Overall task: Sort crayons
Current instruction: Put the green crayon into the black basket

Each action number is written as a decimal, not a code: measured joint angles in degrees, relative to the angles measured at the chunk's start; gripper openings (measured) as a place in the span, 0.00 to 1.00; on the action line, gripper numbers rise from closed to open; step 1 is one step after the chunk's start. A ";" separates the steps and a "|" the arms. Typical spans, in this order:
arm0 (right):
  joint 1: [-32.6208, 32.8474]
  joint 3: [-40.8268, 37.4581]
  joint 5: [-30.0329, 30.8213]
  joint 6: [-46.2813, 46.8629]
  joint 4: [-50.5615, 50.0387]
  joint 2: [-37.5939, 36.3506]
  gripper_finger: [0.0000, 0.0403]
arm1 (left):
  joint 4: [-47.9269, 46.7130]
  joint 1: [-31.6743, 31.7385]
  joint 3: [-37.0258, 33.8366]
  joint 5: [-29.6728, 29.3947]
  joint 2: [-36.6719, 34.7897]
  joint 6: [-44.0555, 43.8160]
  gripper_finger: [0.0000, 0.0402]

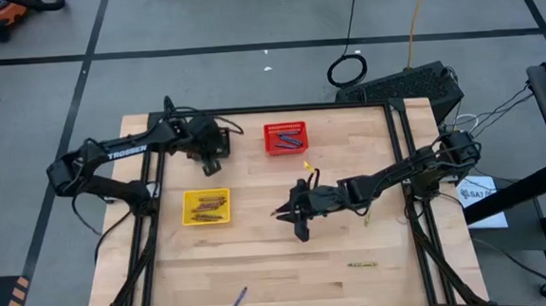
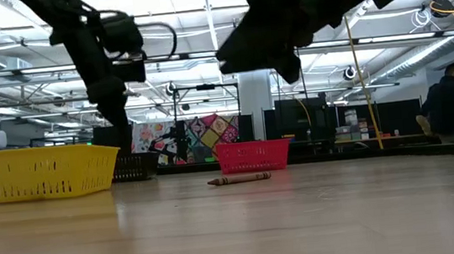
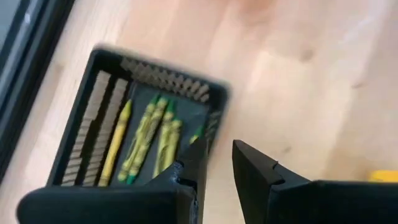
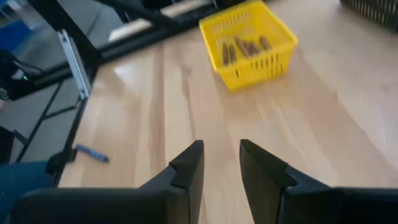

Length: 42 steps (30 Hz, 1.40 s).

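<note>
My left gripper [image 1: 211, 161] is open and empty. It hovers at the edge of a black basket [image 3: 93, 74] at the far left that holds several yellow-green crayons [image 3: 149, 137]. My right gripper [image 1: 294, 216] is open and empty above the middle of the table; its wrist view [image 4: 221, 155] shows nothing between the fingers. A brown-orange crayon [image 2: 239, 178] lies flat on the table below it. A yellow basket [image 1: 206, 206] holds brown-orange crayons. A red basket [image 1: 284, 138] holds blue crayons. A yellow-green crayon [image 1: 361, 264] and a blue crayon [image 1: 239, 297] lie loose near the front edge.
A black frame rail runs along the table's left, far and right sides [image 1: 402, 164]. The blue crayon also shows in the right wrist view [image 4: 92, 154]. People stand in the room beyond the table [image 2: 453, 107]. Bare wood lies between the yellow basket and the front edge.
</note>
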 joint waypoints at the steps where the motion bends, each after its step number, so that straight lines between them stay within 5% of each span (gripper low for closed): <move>1: 0.27 0.02 0.02 0.84 -1.14 0.00 0.22 | 0.01 -1.16 0.10 0.00 -0.79 -0.02 0.19; 7: 3.18 0.02 -0.41 9.38 -8.13 -0.02 0.22 | -0.21 -8.10 0.11 0.09 -5.47 -4.20 0.19; 21: 14.95 0.02 -15.99 33.35 -20.25 -0.02 0.22 | -4.37 -22.44 0.11 0.35 -9.50 -7.62 0.19; 29: 20.03 0.02 -19.73 41.94 -22.56 -0.02 0.22 | -4.17 -25.10 0.11 0.31 -9.50 -10.55 0.19; 42: 25.27 0.02 -19.71 47.38 -41.32 -0.02 0.22 | -4.16 -25.32 0.09 0.28 -9.50 -10.59 0.19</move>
